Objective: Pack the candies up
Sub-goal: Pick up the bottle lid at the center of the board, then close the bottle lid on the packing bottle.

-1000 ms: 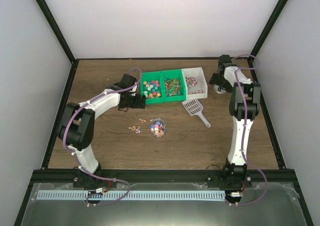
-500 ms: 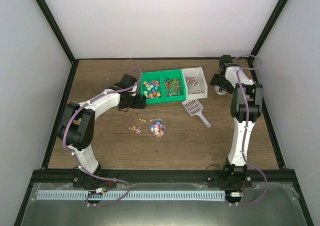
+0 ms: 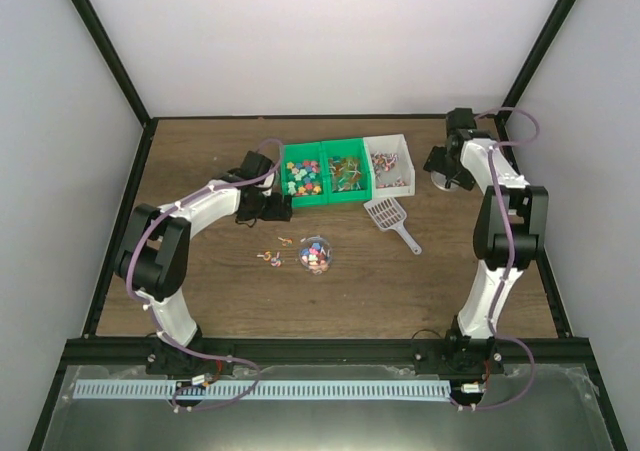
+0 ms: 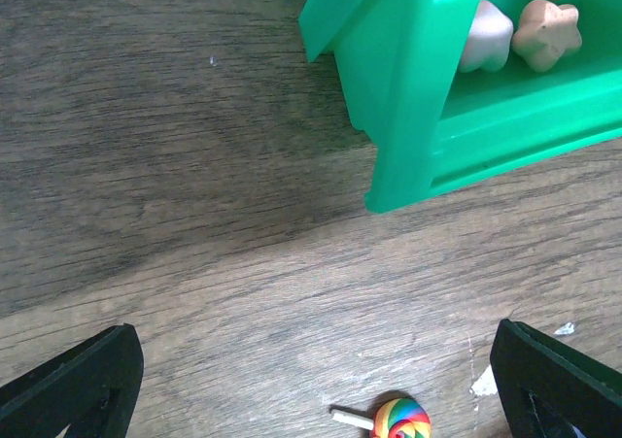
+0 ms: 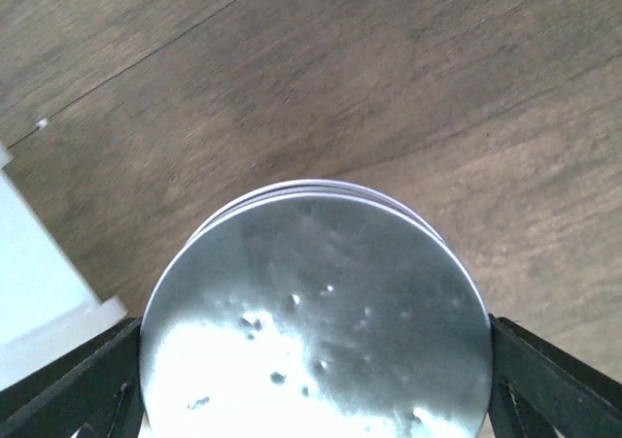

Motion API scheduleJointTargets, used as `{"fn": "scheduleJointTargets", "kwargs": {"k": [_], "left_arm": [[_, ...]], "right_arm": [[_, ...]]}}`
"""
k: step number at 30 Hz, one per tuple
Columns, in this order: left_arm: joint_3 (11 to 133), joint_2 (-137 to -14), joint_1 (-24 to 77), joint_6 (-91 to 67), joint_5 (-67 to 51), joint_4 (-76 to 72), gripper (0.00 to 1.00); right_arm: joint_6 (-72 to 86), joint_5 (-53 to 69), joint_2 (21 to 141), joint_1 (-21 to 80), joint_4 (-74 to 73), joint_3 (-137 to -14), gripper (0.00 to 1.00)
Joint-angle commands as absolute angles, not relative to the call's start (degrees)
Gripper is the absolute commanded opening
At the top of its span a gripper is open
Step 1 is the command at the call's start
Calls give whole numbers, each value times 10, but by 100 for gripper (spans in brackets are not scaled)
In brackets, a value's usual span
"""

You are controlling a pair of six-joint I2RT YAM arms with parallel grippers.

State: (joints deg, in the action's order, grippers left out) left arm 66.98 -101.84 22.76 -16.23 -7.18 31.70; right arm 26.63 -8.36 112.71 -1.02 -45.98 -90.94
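Note:
The candies lie in two green bins (image 3: 310, 199), in a small clear bowl (image 3: 316, 254) and loose on the wood (image 3: 272, 256). My left gripper (image 3: 272, 207) hangs open just left of the bins. In the left wrist view its jaws (image 4: 316, 365) stand wide over bare wood, with a rainbow lollipop candy (image 4: 400, 420) between them and the green bin's corner (image 4: 408, 98) ahead. At the back right, my right gripper (image 3: 441, 169) is shut on a round silver lid (image 5: 311, 331), its fingers (image 5: 530, 380) pressed against both edges.
A white bin (image 3: 403, 151) of candies adjoins the green bins. A grey scoop (image 3: 385, 214) lies in front of it, handle pointing to the near right. The black frame posts and white walls close in the table's back and sides.
The right arm's elbow has swung out to the right while its gripper stayed at the silver lid and closed slightly. The left arm has shifted only a little by the green bin.

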Motion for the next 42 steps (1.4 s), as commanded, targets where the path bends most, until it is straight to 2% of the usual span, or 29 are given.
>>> {"fn": "scheduleJointTargets", "kwargs": {"k": [1,13,28,36,42], "left_arm": [[664,-1005,228,-149,-85,312,100],[656,-1007,228,-143,-73,317,100],[610,-1003,223,-181,-49,316,100],[609,-983,217,-221,1,347,100],[594,-951,201,-221,-4,355,100]], "right_arm": [[273,-80,1067,18,-465,-888,89],[327,-65,957,145,-476,-801,87],[385,-71,970,371,-482,-760,87],[362,-50,956,435,-462,-738,88],[378,-67,954,466,-473,-742,87]]}}
